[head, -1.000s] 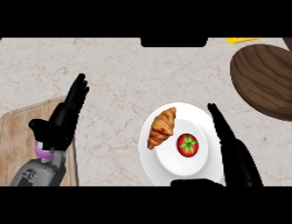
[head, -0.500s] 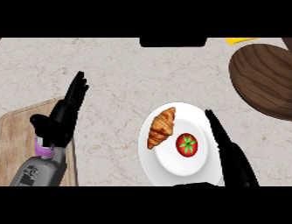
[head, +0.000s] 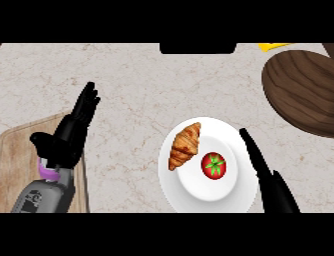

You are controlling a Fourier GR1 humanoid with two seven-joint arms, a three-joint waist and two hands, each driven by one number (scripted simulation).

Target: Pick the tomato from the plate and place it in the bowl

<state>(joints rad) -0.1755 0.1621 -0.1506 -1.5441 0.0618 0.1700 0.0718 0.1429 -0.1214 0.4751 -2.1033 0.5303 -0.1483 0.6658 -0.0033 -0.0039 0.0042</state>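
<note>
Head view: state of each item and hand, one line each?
tomato: on the plate, untouched
croissant: on the plate, left of the tomato
plate: flat on the counter
bowl: nothing visible in it
left hand: open, resting over the cutting board
right hand: open, fingers straight, beside the tomato

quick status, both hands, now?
Left hand: open, fingers straight, holding nothing, over the cutting board.
Right hand: open, fingers straight, holding nothing, at the plate's right rim beside the tomato.

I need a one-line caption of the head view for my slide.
Right hand open beside the plate holding tomato and croissant; bowl waits at upper right.
</note>
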